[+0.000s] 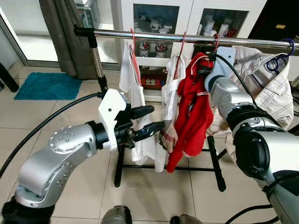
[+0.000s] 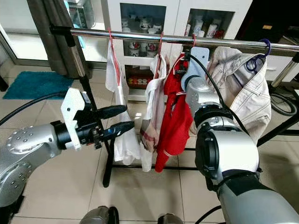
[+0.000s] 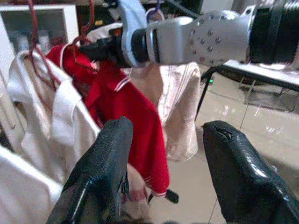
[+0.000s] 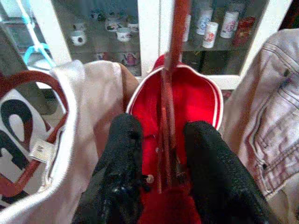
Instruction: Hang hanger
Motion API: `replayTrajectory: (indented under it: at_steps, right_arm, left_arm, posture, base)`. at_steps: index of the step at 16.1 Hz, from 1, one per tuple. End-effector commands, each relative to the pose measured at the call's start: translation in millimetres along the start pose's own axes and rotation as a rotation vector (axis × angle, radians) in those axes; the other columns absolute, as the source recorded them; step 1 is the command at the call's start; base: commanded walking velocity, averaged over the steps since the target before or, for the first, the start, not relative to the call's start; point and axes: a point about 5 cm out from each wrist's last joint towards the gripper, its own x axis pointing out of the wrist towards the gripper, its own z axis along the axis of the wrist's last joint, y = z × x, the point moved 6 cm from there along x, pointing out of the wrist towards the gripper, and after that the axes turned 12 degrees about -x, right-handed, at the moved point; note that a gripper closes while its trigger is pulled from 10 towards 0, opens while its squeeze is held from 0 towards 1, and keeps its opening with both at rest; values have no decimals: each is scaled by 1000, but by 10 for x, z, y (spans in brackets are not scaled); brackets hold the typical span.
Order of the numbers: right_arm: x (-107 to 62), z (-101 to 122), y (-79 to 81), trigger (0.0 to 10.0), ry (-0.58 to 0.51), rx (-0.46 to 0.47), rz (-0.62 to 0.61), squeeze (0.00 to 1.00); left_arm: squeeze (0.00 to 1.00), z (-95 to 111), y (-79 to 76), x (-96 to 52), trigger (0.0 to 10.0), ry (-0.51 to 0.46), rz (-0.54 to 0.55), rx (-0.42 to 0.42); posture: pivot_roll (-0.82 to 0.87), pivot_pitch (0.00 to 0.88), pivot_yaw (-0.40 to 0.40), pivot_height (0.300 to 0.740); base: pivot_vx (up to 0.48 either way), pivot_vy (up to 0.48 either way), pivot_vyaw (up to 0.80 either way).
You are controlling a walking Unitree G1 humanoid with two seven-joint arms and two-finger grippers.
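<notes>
A red garment (image 1: pixel 196 107) hangs on a red hanger (image 4: pixel 170 70) whose hook (image 1: pixel 216 41) reaches the metal rail (image 1: pixel 154 36) of a clothes rack. My right gripper (image 1: pixel 204 61) is up just under the rail, open around the red hanger's neck, one finger on each side of the stem in the right wrist view. My left gripper (image 1: pixel 148 119) is open and holds nothing, hovering in front of a white garment (image 1: pixel 133 88) on the rack's left. Another white garment (image 1: pixel 170 98) on a red hanger hangs between them.
A beige jacket (image 1: pixel 266 79) on a blue hanger (image 1: pixel 286 50) hangs at the rail's right end. A glass-door cabinet (image 1: pixel 154 18) with cups stands behind the rack. The rack's black feet (image 1: pixel 216 163) rest on tile floor. A teal mat (image 1: pixel 46 86) and a dark curtain (image 1: pixel 65 32) are at left.
</notes>
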Motion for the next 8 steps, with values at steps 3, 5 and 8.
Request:
replayTrajectory:
  at_steps: [3,5,8]
  right_arm:
    - [-4,219,-2,10000,-68,-39,25,1000]
    - [-24,281,-25,10000,-114,3,36,1000]
    - [-101,262,-75,10000,-155,-2,61,651]
  left_arm:
    - [0,59,33,12,10000,-27,-3,8]
    - [0,94,42,28,10000,-50,-8,6]
    - [0,124,80,45,10000,-82,-3,-10]
  posture:
    - [87,54,-20,740]
    - [75,38,-4,740]
    - [53,13,16,740]
  base:
    - [0,0,0]
    - [0,0,0]
    - [0,0,0]
